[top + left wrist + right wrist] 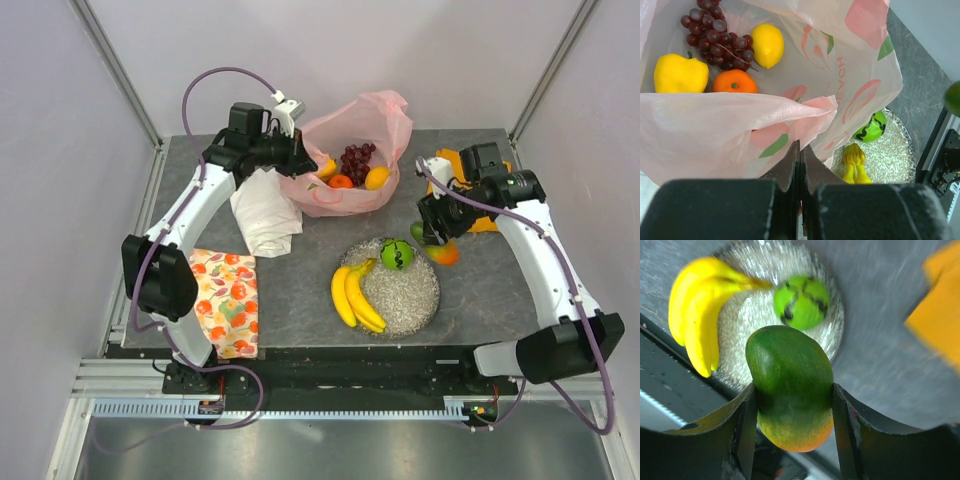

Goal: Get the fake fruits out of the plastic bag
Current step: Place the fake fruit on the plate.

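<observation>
The right end effector (793, 415), grasping the red-green mango (789, 375) just beside the glittery silver dish (418, 300), seems mid-transfer and next needs lowering and releasing there, while the left end effector (800, 165), clenched on the plastic bag (740, 125) rim, holds it open around grapes (712, 37), orange (735, 82) and lemon (767, 45).

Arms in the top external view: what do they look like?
The left arm and the right arm have smooth white link shells and black joint housings. A thin purple cable runs along each. The left arm's fingers are matte black tapered wedges; the right arm's fingers are black and broad.
</observation>
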Tool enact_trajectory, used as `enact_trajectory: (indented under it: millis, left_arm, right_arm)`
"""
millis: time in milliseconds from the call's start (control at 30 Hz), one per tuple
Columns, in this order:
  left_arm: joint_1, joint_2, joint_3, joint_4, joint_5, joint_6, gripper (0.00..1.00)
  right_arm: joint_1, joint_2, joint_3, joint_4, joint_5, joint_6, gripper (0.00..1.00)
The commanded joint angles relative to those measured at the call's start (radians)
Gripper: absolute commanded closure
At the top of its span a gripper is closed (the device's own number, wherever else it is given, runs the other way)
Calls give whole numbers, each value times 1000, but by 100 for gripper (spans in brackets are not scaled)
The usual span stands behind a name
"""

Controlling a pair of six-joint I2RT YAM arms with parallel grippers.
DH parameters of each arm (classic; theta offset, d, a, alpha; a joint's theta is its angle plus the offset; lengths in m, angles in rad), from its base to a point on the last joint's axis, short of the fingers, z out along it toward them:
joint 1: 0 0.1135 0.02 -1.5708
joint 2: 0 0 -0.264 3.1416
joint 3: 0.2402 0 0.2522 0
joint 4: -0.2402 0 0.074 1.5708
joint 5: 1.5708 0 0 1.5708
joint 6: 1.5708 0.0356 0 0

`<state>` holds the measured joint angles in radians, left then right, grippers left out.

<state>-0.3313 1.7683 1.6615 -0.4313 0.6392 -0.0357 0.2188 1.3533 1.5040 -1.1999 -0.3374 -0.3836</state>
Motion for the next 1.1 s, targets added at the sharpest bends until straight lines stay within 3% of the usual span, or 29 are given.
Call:
enact_trajectory:
  millis: [0, 267, 700, 900, 1000, 1033, 1067]
  left_arm:
    - [-2, -79, -6, 40, 33, -21, 99]
    - [-2, -132, -74, 20, 11, 14, 98]
    - [-2, -145, -75, -38, -53, 131, 98]
    - [-2, -148, -77, -43, -53, 142, 98]
    - [-2, -148, -80, -47, -52, 148, 98]
    - [-2, -148, -82, -47, -49, 146, 98]
    - [-2, -150, -82, -47, -46, 145, 99]
  right_arm:
    - [-143, 44, -155, 2, -98, 152, 89]
    - [-260, 269, -163, 94, -250, 284, 86]
    - [-256, 478, -163, 125, -273, 321, 77]
    - [-236, 533, -128, 123, -255, 318, 54]
    - [-226, 546, -110, 120, -250, 319, 37]
    - [-226, 547, -104, 118, -249, 321, 23]
    - [-226, 547, -97, 114, -239, 321, 18]
